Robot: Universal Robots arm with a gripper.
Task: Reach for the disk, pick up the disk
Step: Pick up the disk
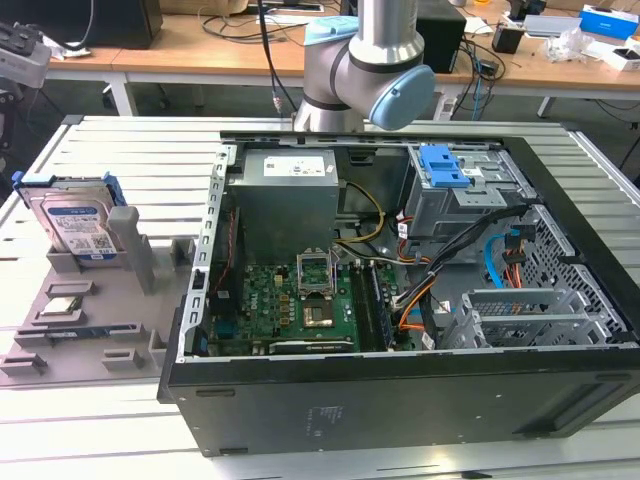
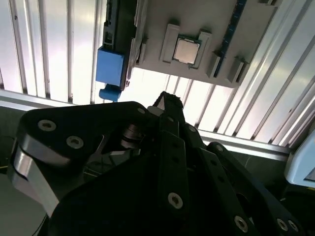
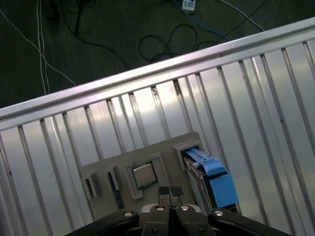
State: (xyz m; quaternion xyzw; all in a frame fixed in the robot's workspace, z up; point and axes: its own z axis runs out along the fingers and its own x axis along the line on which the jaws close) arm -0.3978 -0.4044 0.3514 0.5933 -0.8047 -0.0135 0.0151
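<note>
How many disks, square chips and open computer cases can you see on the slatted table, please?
Disk: 1
Square chip: 1
Open computer case: 1
Total: 3

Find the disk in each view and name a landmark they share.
Exterior view: the disk stands on edge in the grey holder, at the exterior view's left.
First wrist view: the disk, edge-on, beside the chip.
Second wrist view: its blue end, beside the holder.
Shared landmark: the square chip.
</note>
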